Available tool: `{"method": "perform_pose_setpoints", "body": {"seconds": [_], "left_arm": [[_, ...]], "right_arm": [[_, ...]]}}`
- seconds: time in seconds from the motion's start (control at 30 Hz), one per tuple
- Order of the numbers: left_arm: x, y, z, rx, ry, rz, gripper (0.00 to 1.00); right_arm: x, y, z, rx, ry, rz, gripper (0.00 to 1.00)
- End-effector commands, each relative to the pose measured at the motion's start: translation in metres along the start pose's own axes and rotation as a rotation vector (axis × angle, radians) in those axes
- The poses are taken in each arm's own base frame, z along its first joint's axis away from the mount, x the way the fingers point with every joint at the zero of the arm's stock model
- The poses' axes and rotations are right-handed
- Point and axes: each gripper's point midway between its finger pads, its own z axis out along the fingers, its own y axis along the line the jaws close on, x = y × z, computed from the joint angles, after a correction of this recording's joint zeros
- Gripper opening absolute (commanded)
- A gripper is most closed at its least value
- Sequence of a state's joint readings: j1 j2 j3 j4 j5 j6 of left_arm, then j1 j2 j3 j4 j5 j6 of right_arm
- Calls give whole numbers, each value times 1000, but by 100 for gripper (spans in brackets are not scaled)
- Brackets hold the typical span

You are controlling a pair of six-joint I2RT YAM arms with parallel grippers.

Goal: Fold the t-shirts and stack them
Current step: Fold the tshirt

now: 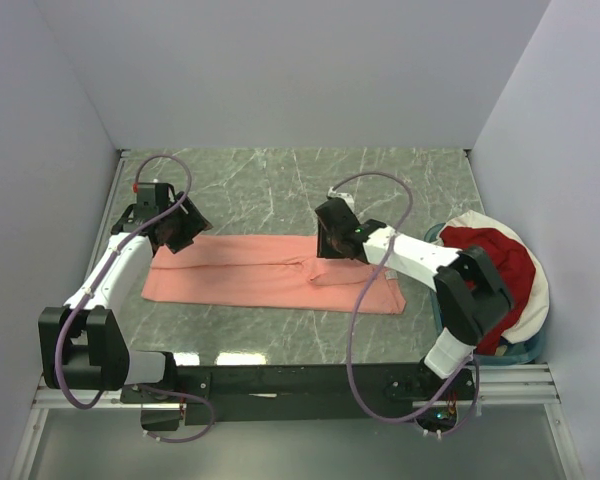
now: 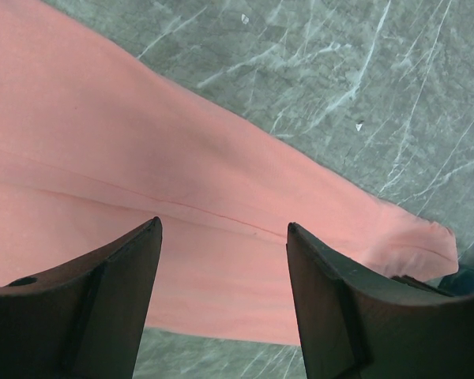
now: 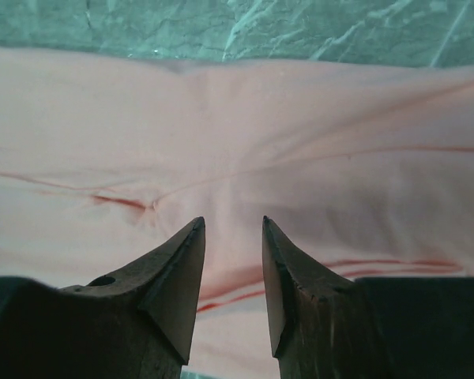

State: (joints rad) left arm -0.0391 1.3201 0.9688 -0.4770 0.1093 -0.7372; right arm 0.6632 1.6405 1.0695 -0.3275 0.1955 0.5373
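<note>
The salmon-pink t-shirt [image 1: 270, 275] lies folded into a long strip across the middle of the table. It fills the left wrist view [image 2: 142, 174] and the right wrist view [image 3: 237, 142]. My left gripper [image 1: 177, 240] hovers over the strip's left end, open and empty, its fingers [image 2: 126, 268] wide apart. My right gripper [image 1: 332, 246] hovers over the strip right of centre, open and empty, its fingers [image 3: 182, 260] a small gap apart. The dark red t-shirt [image 1: 495, 265] lies heaped in the basket at the right.
The teal-rimmed round basket [image 1: 538, 300] stands at the table's right edge under my right arm's elbow. Grey walls close in the left, back and right. The marble table [image 1: 300, 185] shows behind the shirt.
</note>
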Motion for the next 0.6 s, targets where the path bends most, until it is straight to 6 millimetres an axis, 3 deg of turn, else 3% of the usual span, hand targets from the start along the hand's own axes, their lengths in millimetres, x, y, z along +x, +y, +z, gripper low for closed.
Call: {"method": "perform_pose_setpoints", "body": {"seconds": [0.0,0.3,0.57], "left_arm": [[-3,-8,-5,30,-14,23,70],[-2,-10,-7,41,-12,28,70],[-2,-10,-9,45,-13,35,70]], "right_arm": [[-2,-4,10,55,23,-56,42],[38,-9,7,69,84,-105,41],[66,-8,-12,50,99,-130,41]]}}
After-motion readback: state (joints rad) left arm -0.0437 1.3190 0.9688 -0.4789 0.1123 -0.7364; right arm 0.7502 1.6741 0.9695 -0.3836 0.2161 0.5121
